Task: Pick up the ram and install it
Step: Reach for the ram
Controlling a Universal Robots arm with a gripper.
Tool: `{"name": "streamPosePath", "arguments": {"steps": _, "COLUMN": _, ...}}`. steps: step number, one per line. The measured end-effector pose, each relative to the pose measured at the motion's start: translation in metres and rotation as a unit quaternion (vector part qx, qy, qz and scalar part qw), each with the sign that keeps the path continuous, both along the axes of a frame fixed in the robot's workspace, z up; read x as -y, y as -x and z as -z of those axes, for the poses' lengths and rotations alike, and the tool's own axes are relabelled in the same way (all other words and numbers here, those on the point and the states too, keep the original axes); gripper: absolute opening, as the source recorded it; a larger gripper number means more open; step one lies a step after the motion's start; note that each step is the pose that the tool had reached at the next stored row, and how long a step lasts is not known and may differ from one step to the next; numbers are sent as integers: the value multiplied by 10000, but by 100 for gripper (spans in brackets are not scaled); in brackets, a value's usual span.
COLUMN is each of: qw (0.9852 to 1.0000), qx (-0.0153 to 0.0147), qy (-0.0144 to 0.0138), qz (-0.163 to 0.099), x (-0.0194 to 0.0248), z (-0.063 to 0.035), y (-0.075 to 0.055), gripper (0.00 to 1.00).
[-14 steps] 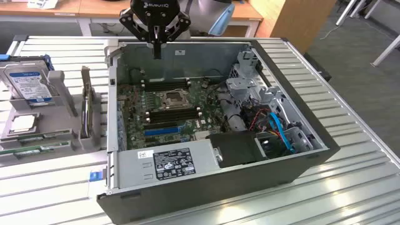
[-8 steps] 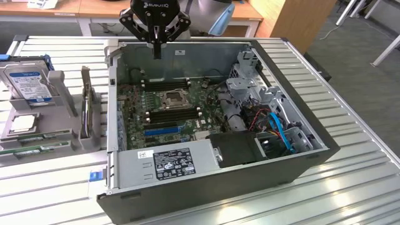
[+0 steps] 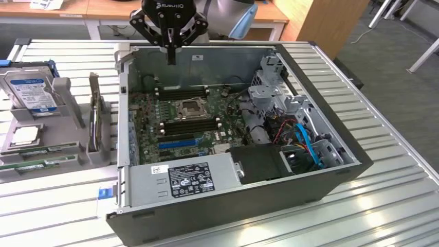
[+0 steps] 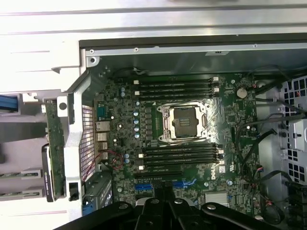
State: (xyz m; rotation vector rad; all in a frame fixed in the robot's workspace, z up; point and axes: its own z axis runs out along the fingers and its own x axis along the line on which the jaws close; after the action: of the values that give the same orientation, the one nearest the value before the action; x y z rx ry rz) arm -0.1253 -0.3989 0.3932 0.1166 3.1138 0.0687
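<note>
Currently | jaws closed together above computer case (image 3: 274,201) | ram (image 3: 34,166) lies on tray (image 3: 65,134)

The computer case (image 3: 309,190) lay open on its side on the slatted metal table (image 3: 384,206). The gripper (image 3: 171,57) hung over the case's far wall, its fingers drawn together and pointing down into the case. Inside the case, the CPU socket (image 3: 190,108) sat between two banks of black memory slots (image 3: 188,126), and the grey power supply (image 3: 185,177) lay along the near wall. Outside the case, on the exterior view's left, a grey holder (image 3: 72,103) carried a hard drive (image 3: 31,90) standing upright and an expansion card (image 3: 96,121) on edge just beside the case. The ram (image 3: 41,150) lay flat there, with a second green stick (image 3: 31,166) beside it.
</note>
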Motion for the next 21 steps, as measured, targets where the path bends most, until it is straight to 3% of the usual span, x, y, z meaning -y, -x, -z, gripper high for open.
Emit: {"name": "streamPosePath", "arguments": {"steps": 21, "qw": 10000, "qx": 0, "qy": 0, "qz": 0, "x": -8, "z": 5, "y": 346, "gripper": 10}}
